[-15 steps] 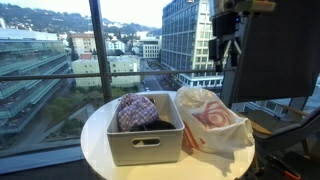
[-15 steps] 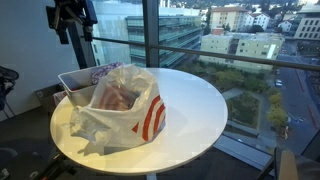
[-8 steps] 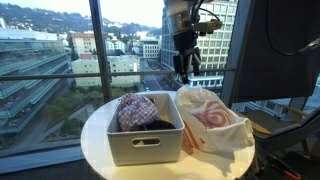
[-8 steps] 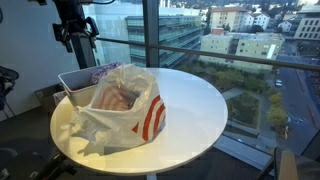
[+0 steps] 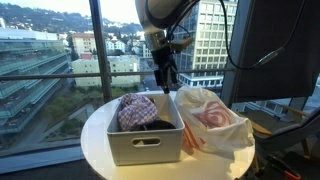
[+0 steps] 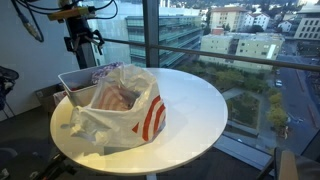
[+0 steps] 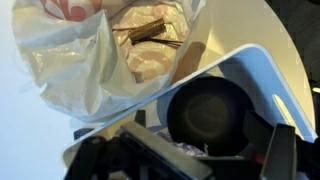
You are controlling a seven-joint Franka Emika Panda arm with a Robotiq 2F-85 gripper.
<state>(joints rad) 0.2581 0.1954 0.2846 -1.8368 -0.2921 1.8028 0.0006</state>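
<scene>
My gripper (image 5: 166, 76) hangs open and empty in the air well above a white plastic bin (image 5: 146, 148); it also shows in an exterior view (image 6: 83, 42). The bin holds a purple patterned cloth (image 5: 136, 109) and a dark item (image 5: 156, 125). In the wrist view the gripper (image 7: 190, 152) looks down on a round black object (image 7: 210, 115) inside the bin (image 7: 272, 92). A white plastic bag with red print (image 5: 213, 123) lies beside the bin and touches it; it also shows in an exterior view (image 6: 125, 105) and in the wrist view (image 7: 95, 55).
The bin and bag sit on a small round white table (image 5: 95, 140) (image 6: 200, 110) beside a floor-to-ceiling window with a dark frame post (image 5: 97, 45). A dark panel (image 5: 280, 50) stands behind the table. A dark chair (image 5: 285, 125) stands close to the table edge.
The arm has swung from high beside the dark panel across and down to above the bin. The bin and bag have not moved.
</scene>
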